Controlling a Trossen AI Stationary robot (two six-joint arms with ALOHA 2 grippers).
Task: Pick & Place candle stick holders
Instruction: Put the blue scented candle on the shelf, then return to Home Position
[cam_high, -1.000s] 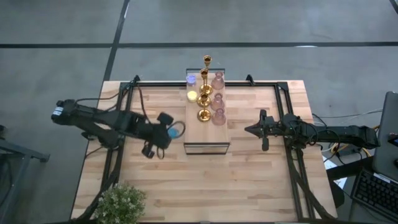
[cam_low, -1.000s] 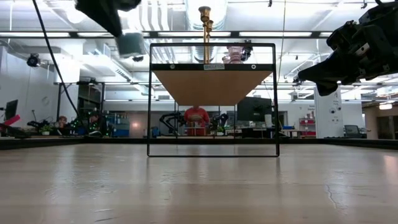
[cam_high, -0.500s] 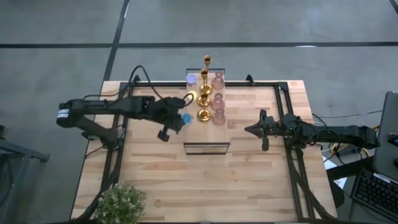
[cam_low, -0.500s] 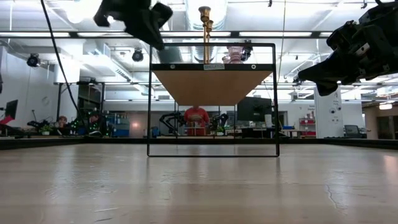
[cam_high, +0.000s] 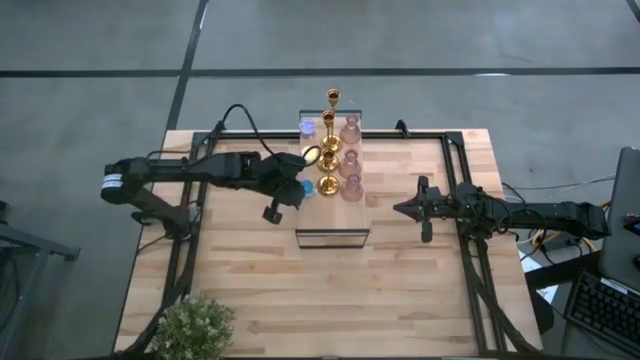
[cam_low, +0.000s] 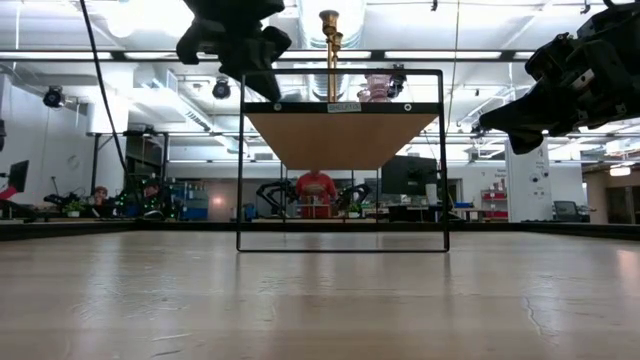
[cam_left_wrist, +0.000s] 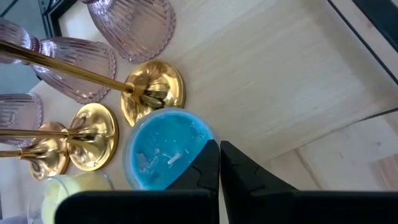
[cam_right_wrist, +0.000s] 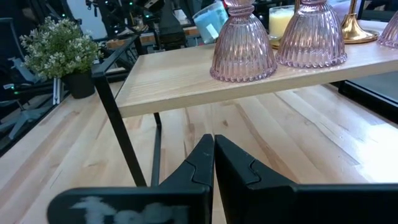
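Note:
A raised light-wood shelf (cam_high: 335, 212) on a black frame carries three gold candle stick holders (cam_high: 327, 183), three pink ones (cam_high: 351, 188), a purple cup (cam_high: 307, 127) and a yellow cup (cam_high: 310, 154). My left gripper (cam_high: 297, 189) is at the shelf's left edge, shut on a blue cup (cam_left_wrist: 158, 152) beside the nearest gold holder's base (cam_left_wrist: 152, 93). My right gripper (cam_high: 400, 209) hovers shut over the table, to the right of the shelf, touching nothing. My left gripper pinches the blue cup's rim wall (cam_left_wrist: 202, 140), one finger (cam_left_wrist: 199, 168) inside the cup and the other outside. The fingers slant down from the table's left. The cup (cam_right_wrist: 210, 22) is tilted in the hold. I cannot tell whether its bottom touches the shelf.
A small green plant (cam_high: 195, 325) stands at the table's near left corner. The near third of the shelf top (cam_high: 333, 215) is bare wood. Black frame rails (cam_high: 190, 240) and cables run along both sides of the table.
My left gripper has carried the blue cup toward the table's right and far edges, from over open table to the shelf's left edge, and sunk slightly. The cup now sits next to the nearest gold holder's base. It has stayed shut on the cup.

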